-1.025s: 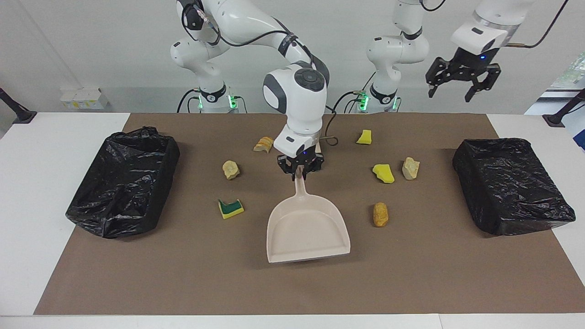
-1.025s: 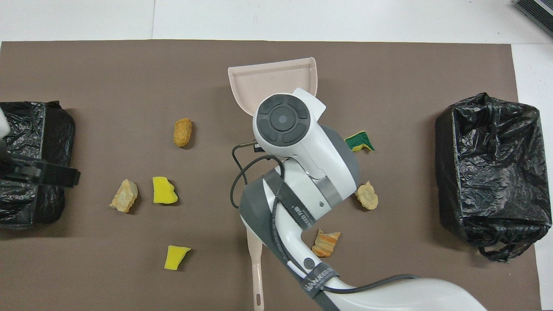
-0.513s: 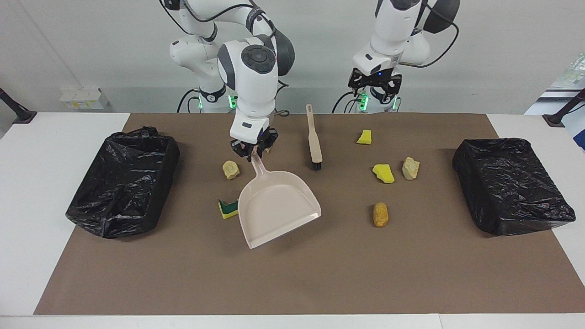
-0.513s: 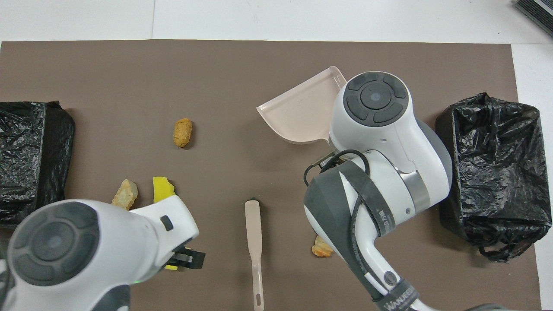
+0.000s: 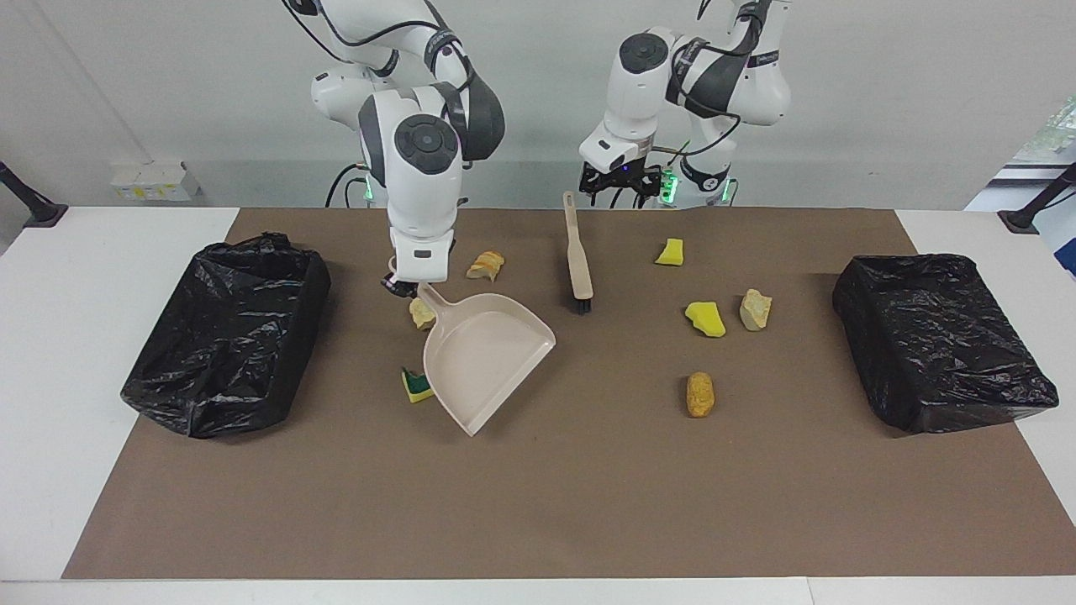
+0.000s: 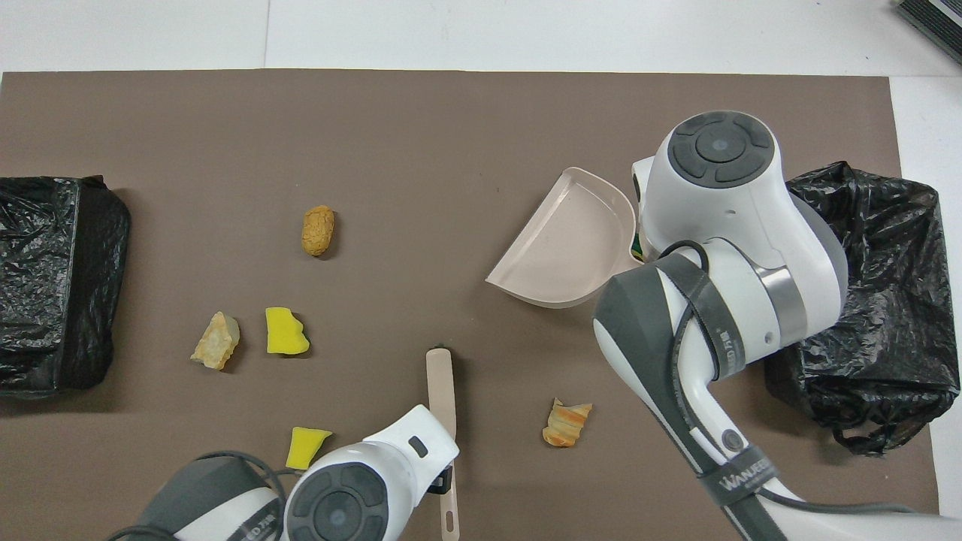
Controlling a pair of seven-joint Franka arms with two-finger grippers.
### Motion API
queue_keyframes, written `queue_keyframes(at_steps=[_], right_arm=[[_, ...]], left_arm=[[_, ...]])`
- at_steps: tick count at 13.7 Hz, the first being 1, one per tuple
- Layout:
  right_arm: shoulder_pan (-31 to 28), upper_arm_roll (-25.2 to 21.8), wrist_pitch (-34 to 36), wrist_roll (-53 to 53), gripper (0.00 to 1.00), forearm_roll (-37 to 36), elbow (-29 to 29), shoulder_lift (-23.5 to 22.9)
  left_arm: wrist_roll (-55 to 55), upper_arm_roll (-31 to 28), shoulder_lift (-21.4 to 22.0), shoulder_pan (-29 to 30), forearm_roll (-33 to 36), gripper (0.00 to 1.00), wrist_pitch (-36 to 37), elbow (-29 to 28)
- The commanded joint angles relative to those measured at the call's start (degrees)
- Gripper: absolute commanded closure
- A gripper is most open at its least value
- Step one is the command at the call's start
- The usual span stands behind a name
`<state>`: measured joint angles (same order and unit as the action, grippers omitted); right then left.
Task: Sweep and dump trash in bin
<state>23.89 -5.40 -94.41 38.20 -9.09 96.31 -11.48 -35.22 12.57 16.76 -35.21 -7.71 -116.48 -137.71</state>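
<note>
the right gripper is clamping tight on the handle of the dustpan, holding it angled over the mat toward the right arm's end of the table, likely so scraps there can be pushed into its mouth and tipped into the nearby bin. the left gripper is hanging spread wide and empty above the handle end of the brush, probably lining up to take it. the trash is lying scattered on the mat: a green-backed sponge piece and a beige lump are sitting just beside the pan, a crusty chunk nearer the robots, and four more scraps toward the left arm's end.
</note>
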Motion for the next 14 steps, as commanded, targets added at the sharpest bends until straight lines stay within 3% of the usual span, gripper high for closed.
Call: queue_keyframes(at_steps=[1,4,7,9,12,14], right_arm=[[-2.0,0.7,-4.4,15.0,1.0,-1.9,6.1,3.7],[-4.5,0.7,-11.6,26.7,1.0,-1.9,13.1,6.5],[-4.1,0.7,-13.3,32.4,1.0,-3.5,15.0,7.4],[-3.9,0.8,-12.9,32.6,1.0,-4.9,16.4,8.5],[-3.9,0.8,-12.4,37.2,1.0,-4.9,16.4,8.6],[-3.9,1.2,-12.4,38.1,1.0,-4.9,16.2,8.6]], left_arm=[[-5.8,-1.1,-3.4,-5.0,-0.6,0.0,-8.4,-2.8],[-7.1,-1.1,-6.4,-6.9,-0.6,0.02,-10.8,-3.6],[-10.1,-1.1,-9.6,-9.2,-0.6,0.13,-15.0,-4.1],[-10.4,-1.1,-9.4,-10.2,-0.6,0.24,-14.3,-4.7],[-9.9,-1.2,-9.6,-10.2,-0.6,0.7,-14.0,-4.3],[-9.3,-1.4,-9.7,-9.8,-0.5,0.91,-13.8,-4.0]])
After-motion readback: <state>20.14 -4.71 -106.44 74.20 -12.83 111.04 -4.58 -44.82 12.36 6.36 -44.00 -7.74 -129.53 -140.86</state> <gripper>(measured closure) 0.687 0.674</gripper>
